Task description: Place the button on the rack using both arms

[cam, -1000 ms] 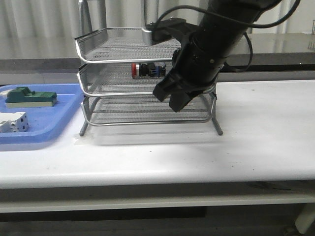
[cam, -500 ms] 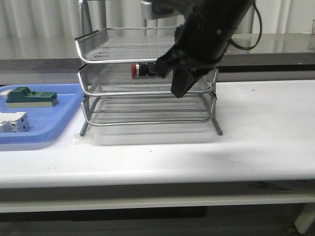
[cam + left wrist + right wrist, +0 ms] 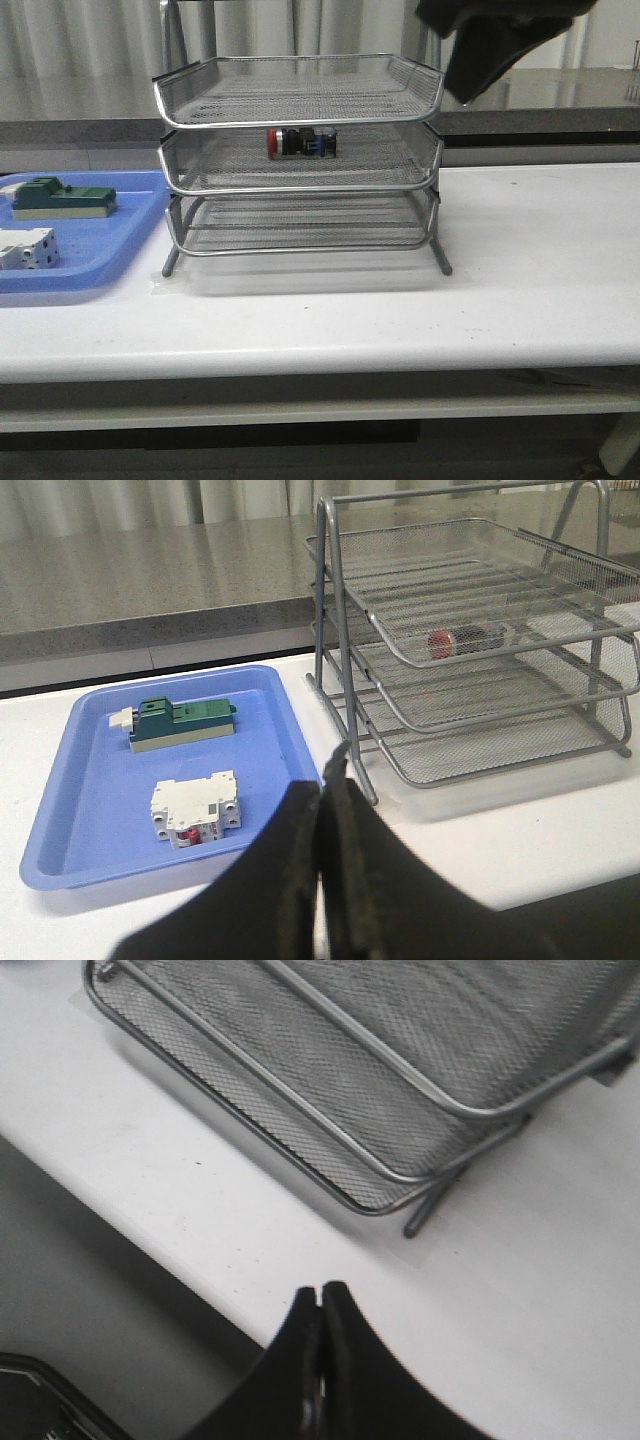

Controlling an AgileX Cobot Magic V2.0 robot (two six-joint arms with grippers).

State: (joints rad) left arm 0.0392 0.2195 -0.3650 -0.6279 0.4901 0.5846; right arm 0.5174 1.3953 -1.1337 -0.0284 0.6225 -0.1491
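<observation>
1. While its fingertips press together on nothing, the right gripper (image 3: 320, 1305) hangs beside the rack's top tier, out at the rack's 2 o'clock in the front view.
2. The left gripper (image 3: 322, 800) is likewise closed and empty, above the white table (image 3: 520, 270).
3. The button (image 3: 298, 141) lies on its side on the rack's middle tier.
4. At the rack's 9 o'clock, a blue tray (image 3: 95, 255) holds a green-topped block (image 3: 60, 196) and a white block (image 3: 25, 247).

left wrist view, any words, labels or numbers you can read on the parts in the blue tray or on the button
None can be read.
White block: small marks, too blurred to read.
Green-topped block: no text visible.
Button: too small, behind mesh.
Blue tray: plain.
</observation>
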